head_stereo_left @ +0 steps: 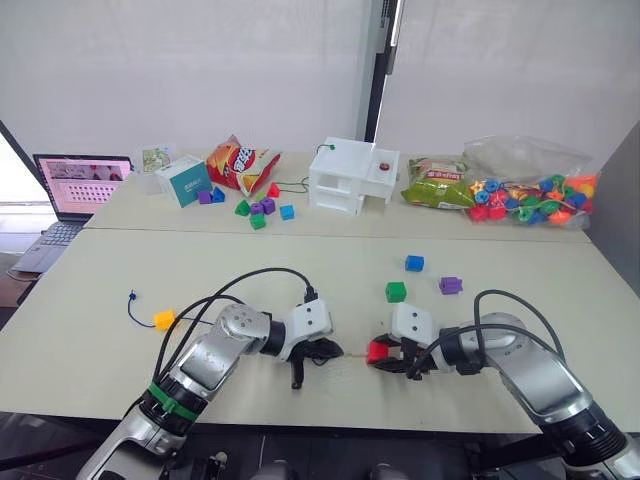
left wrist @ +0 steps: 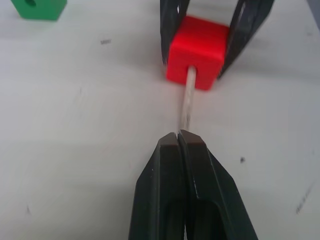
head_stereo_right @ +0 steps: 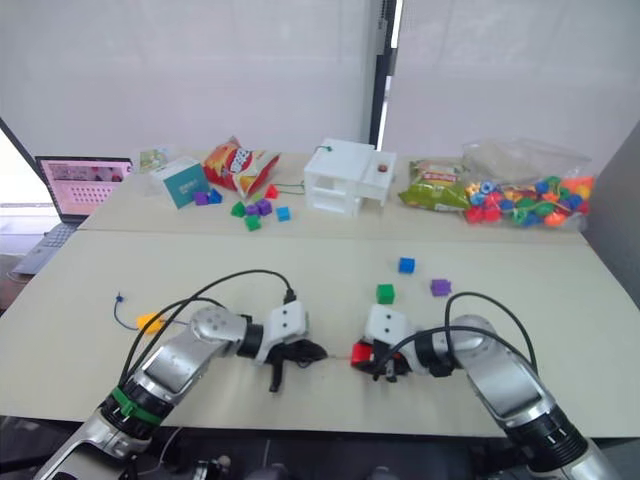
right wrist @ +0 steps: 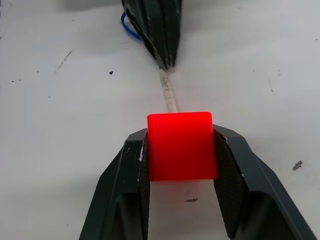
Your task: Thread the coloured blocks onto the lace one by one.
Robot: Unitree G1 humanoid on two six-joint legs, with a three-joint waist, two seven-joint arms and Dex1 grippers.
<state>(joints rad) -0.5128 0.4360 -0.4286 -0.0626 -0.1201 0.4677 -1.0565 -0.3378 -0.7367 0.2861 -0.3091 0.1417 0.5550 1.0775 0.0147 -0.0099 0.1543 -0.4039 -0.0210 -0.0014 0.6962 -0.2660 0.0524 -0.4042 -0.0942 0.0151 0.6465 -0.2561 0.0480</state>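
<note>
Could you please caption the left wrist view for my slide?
Left claw feeds the lace tip into the red block held by the right claw.

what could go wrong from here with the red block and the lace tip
The left gripper pinches the lace tip well back from the red block, so the tip could bend rather than slide further in. The right gripper clamps only the block's two sides; a push might twist it. The yellow block already on the lace could drag.
</note>
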